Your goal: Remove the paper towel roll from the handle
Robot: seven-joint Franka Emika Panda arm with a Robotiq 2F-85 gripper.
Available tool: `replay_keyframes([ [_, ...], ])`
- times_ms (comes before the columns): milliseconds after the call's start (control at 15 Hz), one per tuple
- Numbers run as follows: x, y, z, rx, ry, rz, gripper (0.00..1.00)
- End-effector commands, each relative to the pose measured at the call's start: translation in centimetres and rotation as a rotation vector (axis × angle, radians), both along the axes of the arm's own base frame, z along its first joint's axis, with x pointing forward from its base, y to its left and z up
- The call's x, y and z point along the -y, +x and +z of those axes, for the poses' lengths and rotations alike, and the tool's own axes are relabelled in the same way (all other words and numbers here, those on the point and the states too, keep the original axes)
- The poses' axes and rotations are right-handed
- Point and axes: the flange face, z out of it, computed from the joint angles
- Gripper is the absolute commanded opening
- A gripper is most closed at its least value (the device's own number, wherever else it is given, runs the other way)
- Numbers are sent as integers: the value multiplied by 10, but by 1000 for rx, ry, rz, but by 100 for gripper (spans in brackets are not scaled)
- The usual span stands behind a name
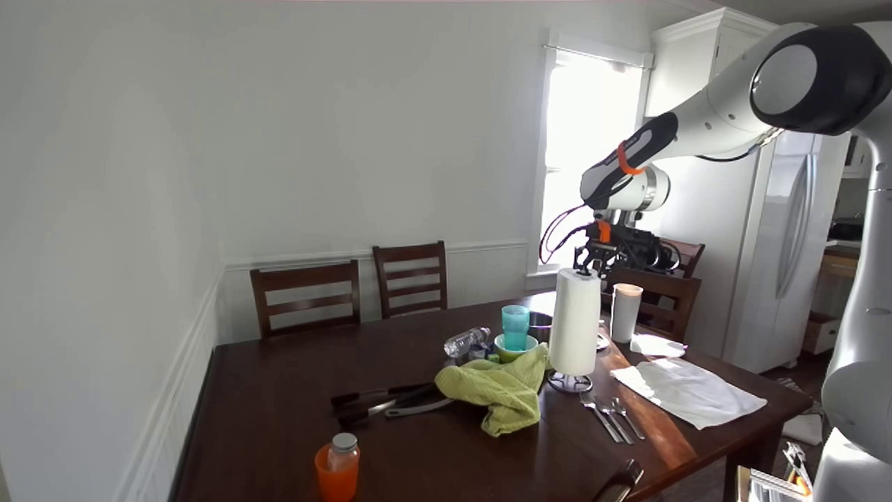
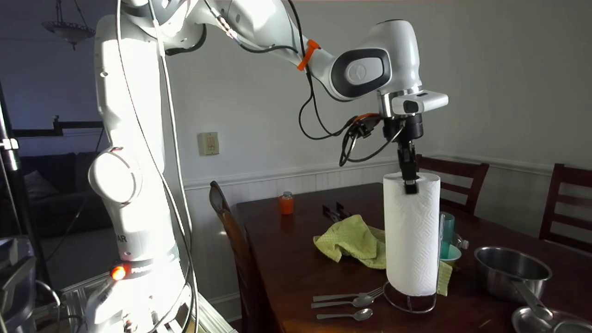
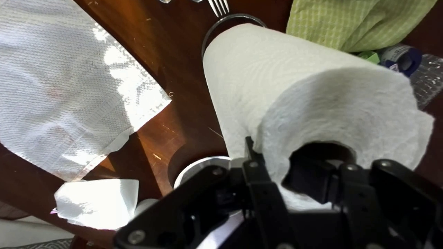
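The white paper towel roll point(image 1: 575, 328) stands, slightly tilted, over its wire holder in both exterior views point(image 2: 411, 240). Its lower edge shows a little above the holder's round wire base point(image 2: 411, 311). A thin metal rod point(image 2: 440, 236) runs beside the roll; the central post is hidden inside. In the wrist view, my black gripper point(image 3: 277, 160) is at the top of the roll point(image 3: 349, 100). One finger presses the outer side and the other is inside the dark core hole, so the gripper is shut on the roll's wall. The paper dents at the outer finger.
A green cloth point(image 1: 502, 390) and cutlery point(image 2: 342, 303) lie near the base. A teal cup point(image 1: 516, 324) stands in a bowl behind the roll. A metal saucepan point(image 2: 511, 273), a white cloth point(image 1: 690, 390) and a tall white container point(image 1: 626, 314) are close by on the table.
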Motion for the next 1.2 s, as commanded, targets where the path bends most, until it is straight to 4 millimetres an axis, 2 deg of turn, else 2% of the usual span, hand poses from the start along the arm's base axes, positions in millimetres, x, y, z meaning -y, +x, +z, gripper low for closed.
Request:
replay_keyframes([
  [0, -8, -8, 35, 19, -14, -9, 5],
  [800, -35, -29, 131, 0, -108, 16, 5],
  [1133, -40, -35, 170, 14, -161, 32, 5],
])
